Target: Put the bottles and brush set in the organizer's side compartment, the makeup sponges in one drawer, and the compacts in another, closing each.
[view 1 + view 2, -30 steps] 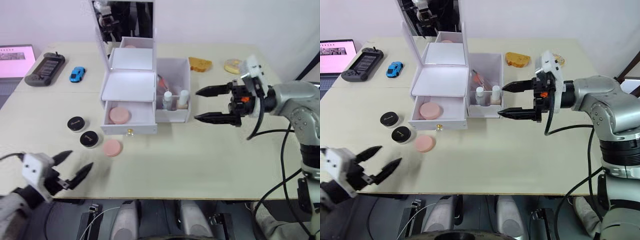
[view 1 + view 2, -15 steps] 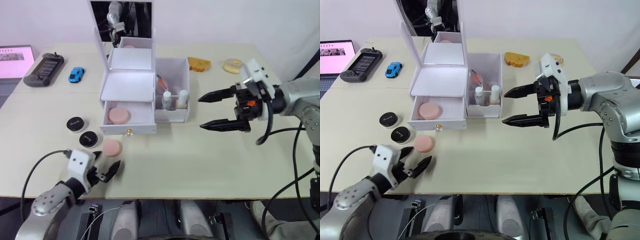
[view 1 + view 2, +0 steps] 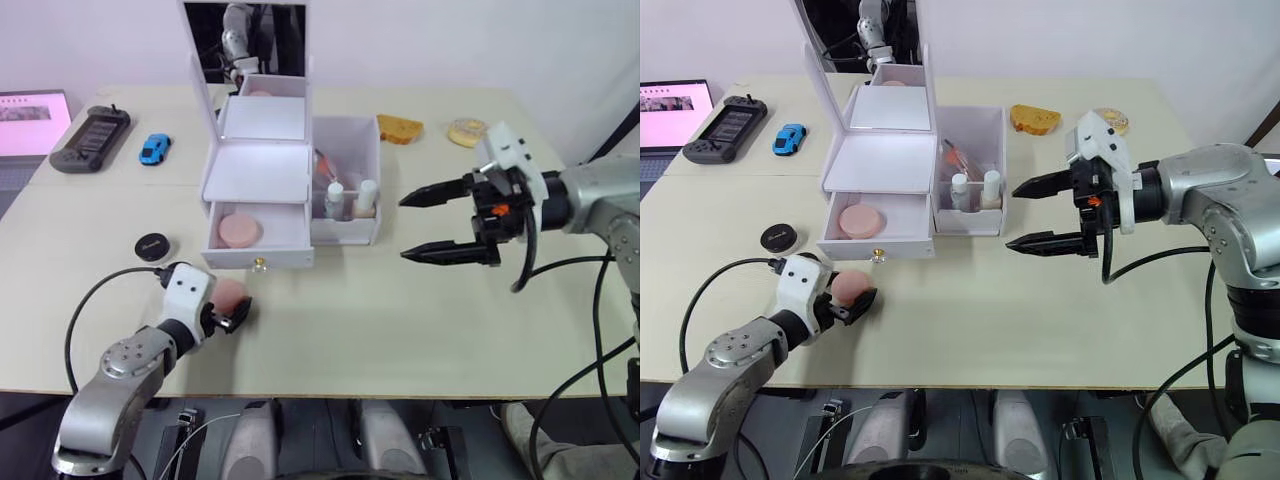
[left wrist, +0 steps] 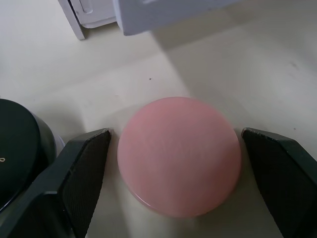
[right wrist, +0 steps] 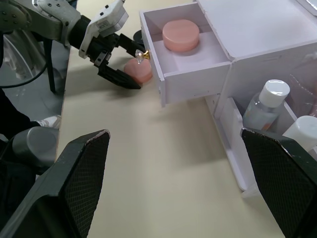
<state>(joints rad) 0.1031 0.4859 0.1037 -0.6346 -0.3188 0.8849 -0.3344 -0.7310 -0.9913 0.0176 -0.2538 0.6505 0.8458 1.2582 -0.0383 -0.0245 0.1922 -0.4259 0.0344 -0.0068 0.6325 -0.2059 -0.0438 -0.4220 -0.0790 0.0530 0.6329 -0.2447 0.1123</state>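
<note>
Left wrist view puts one pink makeup sponge (image 4: 179, 155) flat on the table (image 4: 257, 64), between the spread fingers (image 4: 81, 173) of the left gripper (image 3: 226, 313), which are not yet touching it. A black compact (image 4: 17, 148) sits just beside one finger. In the left eye view, lower left of centre, that gripper straddles the sponge in front of the organizer (image 3: 262, 172), whose lower drawer (image 3: 256, 232) stands pulled out with the second sponge (image 3: 240, 229) inside. Another compact (image 3: 152, 245) lies at centre left. The side compartment (image 3: 347, 150) holds the two bottles (image 3: 334, 199) and the brush set (image 3: 324, 163). At centre right the right gripper (image 3: 432, 224) hovers wide open, near the compartment, holding nothing.
</note>
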